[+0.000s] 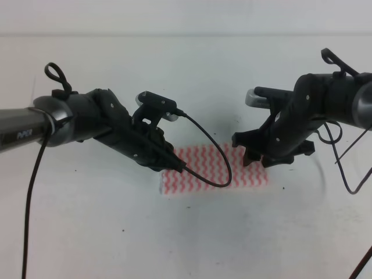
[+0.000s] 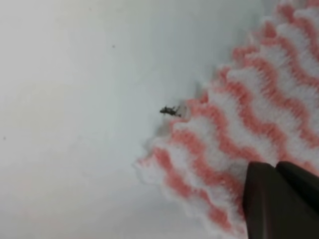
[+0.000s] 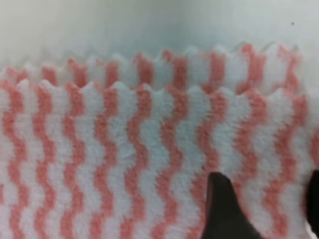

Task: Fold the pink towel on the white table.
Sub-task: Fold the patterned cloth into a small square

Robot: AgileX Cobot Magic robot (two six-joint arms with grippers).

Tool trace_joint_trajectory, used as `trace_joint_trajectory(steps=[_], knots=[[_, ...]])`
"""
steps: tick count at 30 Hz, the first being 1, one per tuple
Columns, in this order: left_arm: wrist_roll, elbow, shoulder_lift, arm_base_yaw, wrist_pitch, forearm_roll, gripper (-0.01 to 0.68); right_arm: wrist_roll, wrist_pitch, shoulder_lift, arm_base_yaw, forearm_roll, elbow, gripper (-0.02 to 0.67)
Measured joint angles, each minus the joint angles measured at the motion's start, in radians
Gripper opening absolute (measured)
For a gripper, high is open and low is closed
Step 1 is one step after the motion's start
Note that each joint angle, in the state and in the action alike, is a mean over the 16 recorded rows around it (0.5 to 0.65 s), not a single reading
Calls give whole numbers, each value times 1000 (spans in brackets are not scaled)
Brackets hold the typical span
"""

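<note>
1. From the high view, the pink towel (image 1: 218,171) lies flat on the white table (image 1: 186,75), near the middle, between the two arms. It is a rectangle. Its long side runs left to right across the picture, and its short side runs front to back.
2. In the same view, the left gripper (image 1: 174,164) is down low at the towel's left end. The right gripper (image 1: 256,158) is down at the towel's right end. A black cable (image 1: 216,152) loops from the left arm over the towel. You cannot tell from here how the jaws stand.
3. In the left wrist view, a corner of the towel (image 2: 239,139) rests on the table (image 2: 75,99), with a small dark speck (image 2: 170,110) just beside its edge. The two dark fingers (image 2: 279,204) sit pressed together over the cloth; they seem closed, but whether they pinch the towel is hard to tell.
4. In the right wrist view, the towel (image 3: 124,149) fills the picture and shows two layers, the top edge set a little back from the lower one. Two dark fingertips (image 3: 224,209) stand apart over the cloth, so this gripper is open.
</note>
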Motion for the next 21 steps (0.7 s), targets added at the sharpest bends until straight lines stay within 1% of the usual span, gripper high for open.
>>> trace_joint_trajectory(steps=[8, 21], knots=[[0, 0, 0, 0, 0, 0, -4, -1, -14, 1, 0, 7, 0, 214], [0, 0, -1, 0, 5, -1, -4, -1, -19, 7, 0, 7, 0, 53]])
